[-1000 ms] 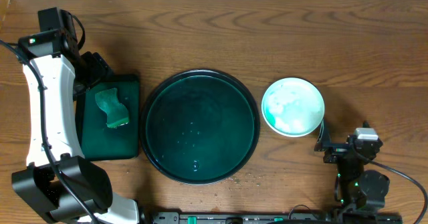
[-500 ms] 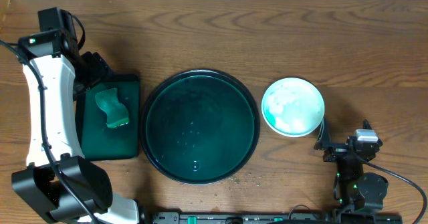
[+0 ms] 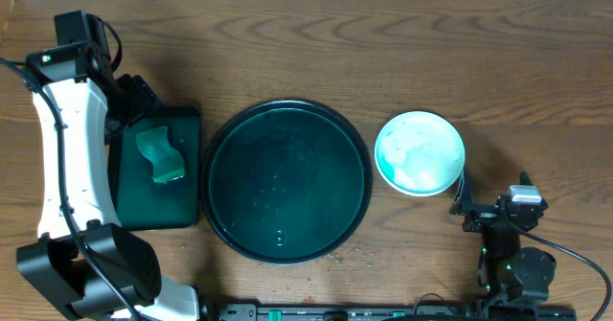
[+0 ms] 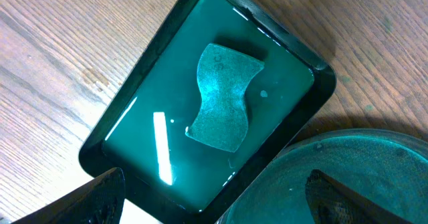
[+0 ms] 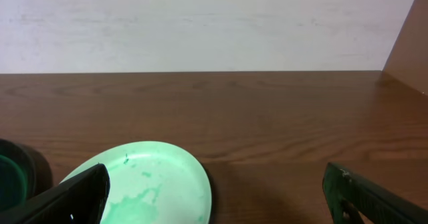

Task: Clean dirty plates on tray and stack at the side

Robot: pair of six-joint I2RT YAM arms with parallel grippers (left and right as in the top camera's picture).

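Note:
The large round dark tray [image 3: 285,129] lies mid-table with only a wet film in it; its rim also shows in the left wrist view [image 4: 348,150]. A pale mint plate [image 3: 419,153] smeared with green sits on the table right of the tray, also seen in the right wrist view [image 5: 144,177]. I cannot tell if other plates lie under it. My left gripper [image 4: 217,207] is open and empty above the far end of the rectangular tray [image 4: 114,134]. My right gripper [image 5: 224,200] is open and empty, just right of the plate, seen from overhead [image 3: 466,206].
The small rectangular dark green tray [image 3: 182,211] left of the round tray holds liquid and a green sponge [image 3: 160,155], seen close in the left wrist view [image 4: 221,93]. The left arm [image 3: 67,149] runs along the table's left side. A pale wall [image 5: 200,23] bounds the far edge.
Nothing has moved.

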